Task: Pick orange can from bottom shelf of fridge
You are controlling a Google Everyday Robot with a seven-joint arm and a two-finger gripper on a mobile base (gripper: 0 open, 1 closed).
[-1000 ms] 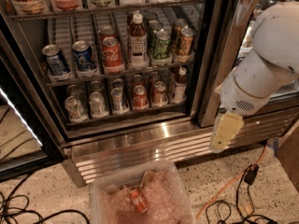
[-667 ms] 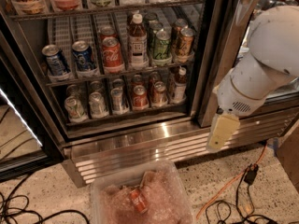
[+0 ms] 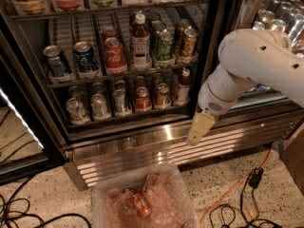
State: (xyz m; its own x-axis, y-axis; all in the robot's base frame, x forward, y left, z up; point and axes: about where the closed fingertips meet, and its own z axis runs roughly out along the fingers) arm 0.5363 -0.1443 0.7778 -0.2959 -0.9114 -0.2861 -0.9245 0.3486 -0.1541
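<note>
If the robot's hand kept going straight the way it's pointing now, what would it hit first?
The hand, in front of the ribbed steel base, points down and slightly left. Likely first is that base or the floor below it; depth is unclear. It is not aimed at the orange can.

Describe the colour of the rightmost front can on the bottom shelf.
Orange-brown, silver top: the orange can, camera view. The gripper hangs outside, lower right.

The gripper hangs right of orange can on bottom shelf
</note>
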